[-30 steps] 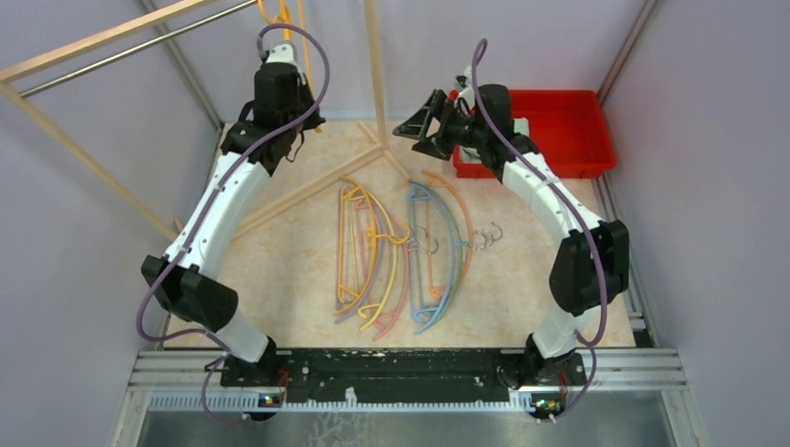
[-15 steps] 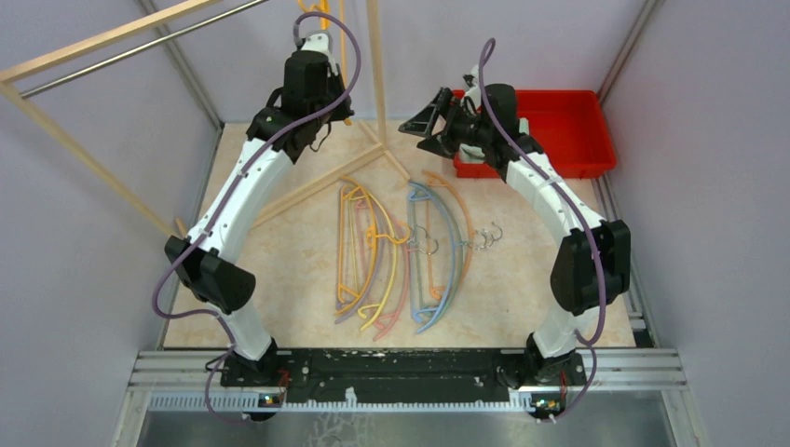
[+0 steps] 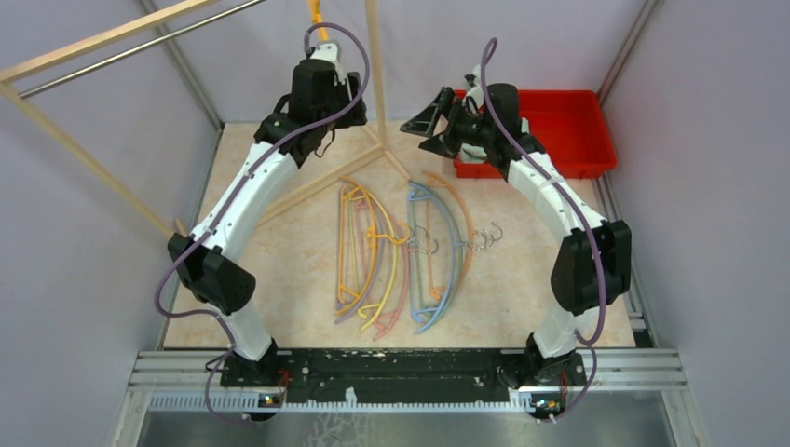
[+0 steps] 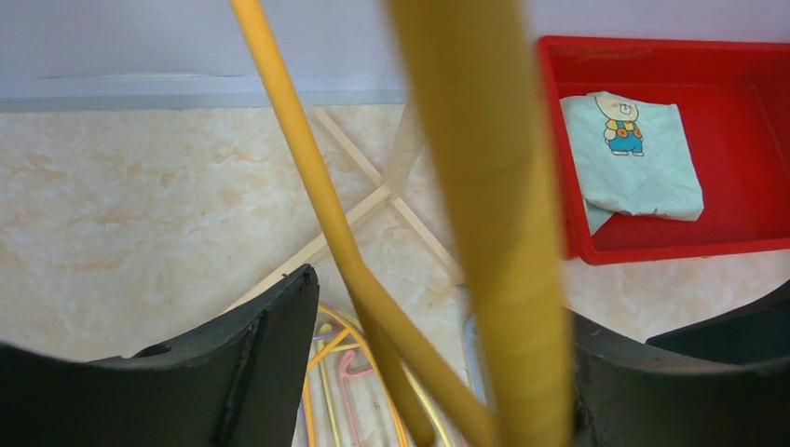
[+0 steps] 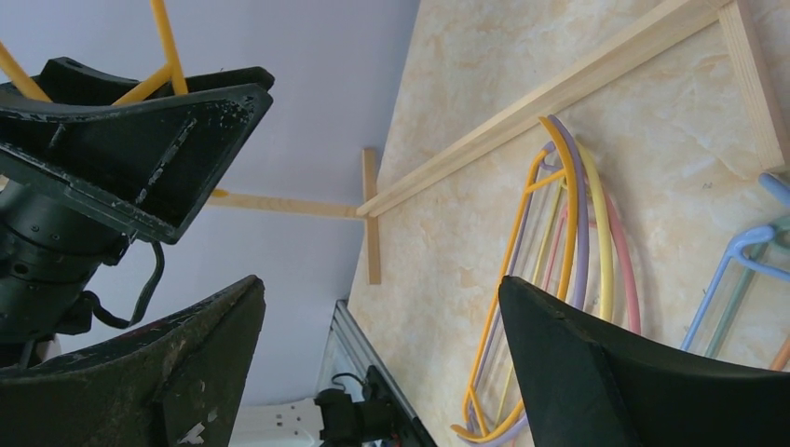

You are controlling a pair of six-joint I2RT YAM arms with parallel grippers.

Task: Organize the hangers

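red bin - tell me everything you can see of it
The red bin is a shallow rectangular tray, plastic by its look, with a raised rim. It sits flat on the marbled tabletop at the far right corner. One folded pale green cloth with a cartoon bear print lies inside; the floor that shows around it is bare. In the overhead view the right arm hides its left end.

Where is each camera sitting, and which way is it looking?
Top: high behind, looking down on the left arm, right arm, table and hanger pile.
Left wrist: on the left arm, looking down past the left pincer and a yellow hanger toward the red bin.
Right wrist: on the right arm, looking sideways past the right pincer at the left pincer.
Shared: all three show the hanger pile.
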